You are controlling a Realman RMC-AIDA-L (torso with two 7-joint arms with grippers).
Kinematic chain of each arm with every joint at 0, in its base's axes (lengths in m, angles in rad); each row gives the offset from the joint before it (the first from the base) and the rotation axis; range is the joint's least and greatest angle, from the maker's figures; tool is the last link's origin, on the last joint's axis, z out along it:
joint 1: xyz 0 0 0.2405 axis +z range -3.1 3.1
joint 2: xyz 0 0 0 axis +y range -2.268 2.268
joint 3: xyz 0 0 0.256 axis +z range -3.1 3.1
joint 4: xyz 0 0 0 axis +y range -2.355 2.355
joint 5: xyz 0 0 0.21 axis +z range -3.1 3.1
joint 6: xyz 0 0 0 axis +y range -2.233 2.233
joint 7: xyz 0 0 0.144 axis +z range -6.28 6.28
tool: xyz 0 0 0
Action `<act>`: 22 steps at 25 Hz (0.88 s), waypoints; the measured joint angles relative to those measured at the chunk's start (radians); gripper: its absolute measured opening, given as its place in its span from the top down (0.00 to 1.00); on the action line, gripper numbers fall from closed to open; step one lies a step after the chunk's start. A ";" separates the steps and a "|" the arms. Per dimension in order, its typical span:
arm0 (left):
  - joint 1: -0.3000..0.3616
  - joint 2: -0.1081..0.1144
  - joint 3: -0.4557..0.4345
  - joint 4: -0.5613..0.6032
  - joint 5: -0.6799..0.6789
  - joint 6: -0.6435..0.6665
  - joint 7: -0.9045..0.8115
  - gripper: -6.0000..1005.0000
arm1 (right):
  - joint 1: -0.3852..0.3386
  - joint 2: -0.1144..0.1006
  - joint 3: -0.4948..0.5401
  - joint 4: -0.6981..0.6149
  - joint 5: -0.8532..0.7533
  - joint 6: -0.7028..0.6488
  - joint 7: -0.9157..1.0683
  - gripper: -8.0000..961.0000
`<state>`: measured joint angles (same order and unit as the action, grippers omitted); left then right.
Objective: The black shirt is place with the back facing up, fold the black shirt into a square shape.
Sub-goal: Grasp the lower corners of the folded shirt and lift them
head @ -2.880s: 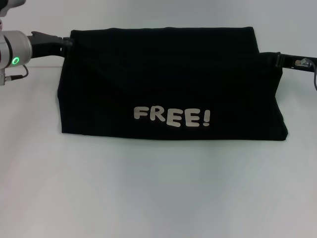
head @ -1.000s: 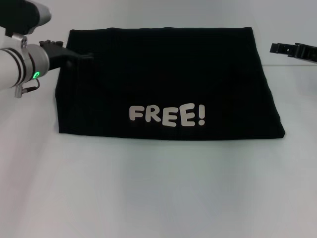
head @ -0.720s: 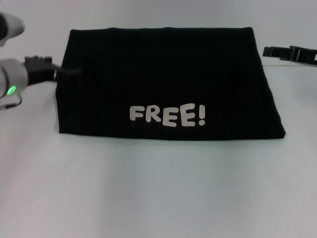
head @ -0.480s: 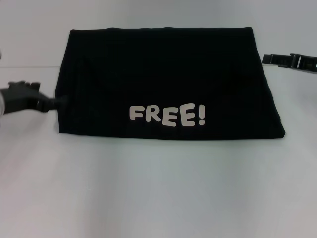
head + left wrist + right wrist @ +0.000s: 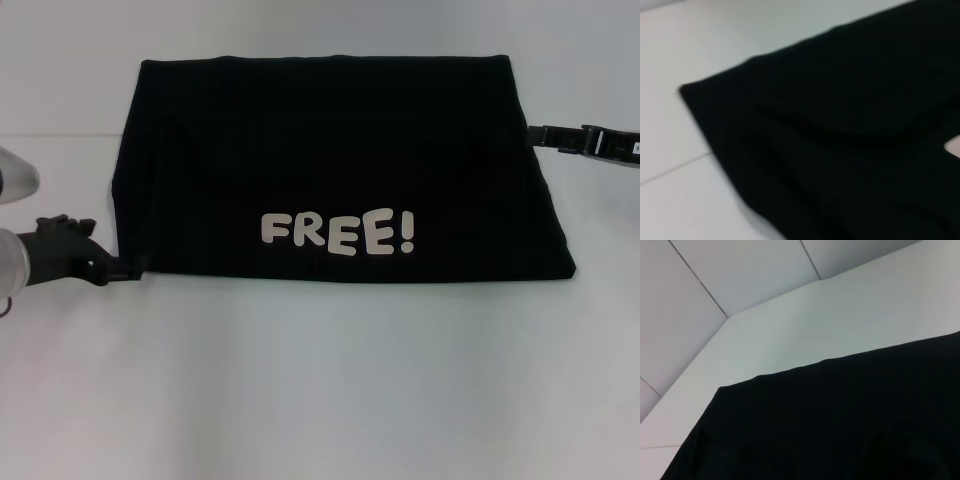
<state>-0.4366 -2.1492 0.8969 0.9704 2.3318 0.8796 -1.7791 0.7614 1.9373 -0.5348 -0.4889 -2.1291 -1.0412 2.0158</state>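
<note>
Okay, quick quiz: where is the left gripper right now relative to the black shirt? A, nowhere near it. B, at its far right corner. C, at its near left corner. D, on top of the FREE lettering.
C: in the head view the left gripper sits at the near left corner of the black shirt, beside the lettering rather than on it.

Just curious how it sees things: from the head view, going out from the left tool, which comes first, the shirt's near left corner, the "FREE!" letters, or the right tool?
1. Shirt corner, right at the left tool.
2. "FREE!" letters, mid-shirt.
3. Right tool, far right edge.
</note>
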 joint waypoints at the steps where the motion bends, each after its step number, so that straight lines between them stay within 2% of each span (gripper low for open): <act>1: 0.000 0.000 0.000 0.000 0.000 0.000 0.000 0.16 | -0.001 -0.001 0.000 0.000 0.000 0.000 0.001 0.27; 12: -0.028 0.001 0.062 -0.033 0.002 0.036 -0.002 0.21 | -0.010 -0.003 -0.003 0.000 0.000 0.001 0.003 0.27; 18: -0.041 0.010 0.038 -0.048 0.003 0.042 -0.029 0.24 | -0.016 -0.004 -0.003 0.000 0.000 0.000 0.003 0.27; 22: -0.046 0.012 0.033 -0.052 0.004 0.044 -0.039 0.40 | -0.022 -0.005 -0.004 0.000 0.000 -0.001 -0.001 0.27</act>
<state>-0.4825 -2.1372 0.9300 0.9188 2.3360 0.9240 -1.8178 0.7393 1.9325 -0.5390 -0.4894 -2.1291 -1.0421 2.0153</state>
